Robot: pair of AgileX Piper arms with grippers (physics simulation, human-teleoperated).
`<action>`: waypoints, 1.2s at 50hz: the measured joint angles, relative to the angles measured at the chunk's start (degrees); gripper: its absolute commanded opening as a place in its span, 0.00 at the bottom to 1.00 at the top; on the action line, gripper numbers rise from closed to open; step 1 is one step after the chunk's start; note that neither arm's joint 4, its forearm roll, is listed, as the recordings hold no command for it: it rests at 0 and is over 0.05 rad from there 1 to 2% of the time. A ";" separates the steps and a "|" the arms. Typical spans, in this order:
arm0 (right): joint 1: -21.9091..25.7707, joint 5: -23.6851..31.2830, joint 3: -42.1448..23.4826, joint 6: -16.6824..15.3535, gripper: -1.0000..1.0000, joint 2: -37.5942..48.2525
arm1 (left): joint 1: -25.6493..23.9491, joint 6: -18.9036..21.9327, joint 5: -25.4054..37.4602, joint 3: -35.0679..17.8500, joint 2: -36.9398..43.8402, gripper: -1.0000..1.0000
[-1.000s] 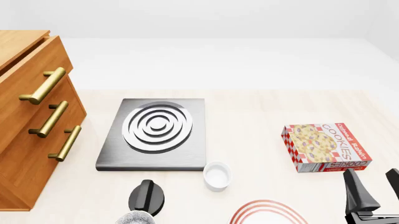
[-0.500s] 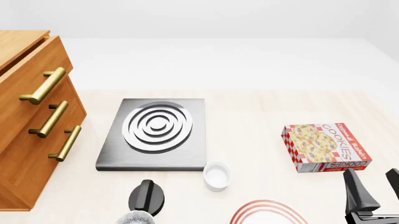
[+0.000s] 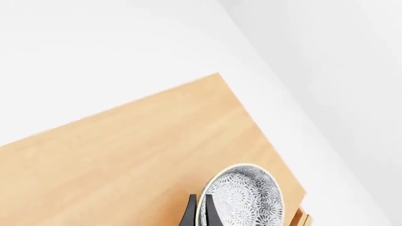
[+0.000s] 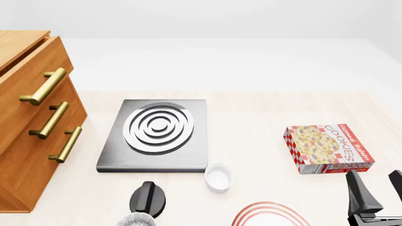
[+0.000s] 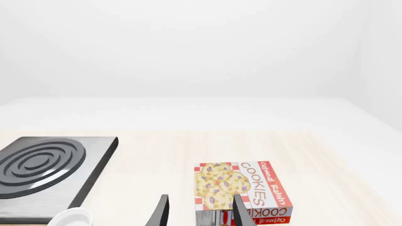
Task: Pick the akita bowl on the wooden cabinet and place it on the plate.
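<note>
Only the top arc of the plate (image 4: 269, 214) and a sliver of one akita bowl (image 4: 135, 219) show at the front view's lower edge. The left gripper (image 3: 199, 213) pinches the other bowl's rim, the wooden cabinet (image 3: 144, 155) top filling the view beyond. The right gripper (image 5: 197, 211) hangs spread near the cookie box (image 4: 328, 148), with bare tabletop between box and stove slab (image 4: 157, 134).

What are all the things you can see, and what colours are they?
wooden cabinet: one, orange-brown with brass handles, table's left.
stove slab: one, grey with silver rings, middle.
small dish: one, white, in front of the stove slab.
cookie box: one, red and white, right.
plate: one, white with red rings, near edge.
akita bowls: two, grey-white speckled, one held by its rim, one on the table at the near edge.
left gripper: black, clamped on one bowl.
right gripper: black, open.
</note>
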 measured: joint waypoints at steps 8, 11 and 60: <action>0.00 0.00 0.00 0.00 1.00 0.00 | -0.85 -1.90 1.33 0.04 -1.42 0.00; 0.00 0.00 0.00 0.00 1.00 0.00 | -1.35 -2.73 1.84 0.08 -1.94 0.00; 0.00 0.00 0.00 0.00 1.00 0.00 | -9.76 -7.61 9.12 -3.13 -9.82 0.00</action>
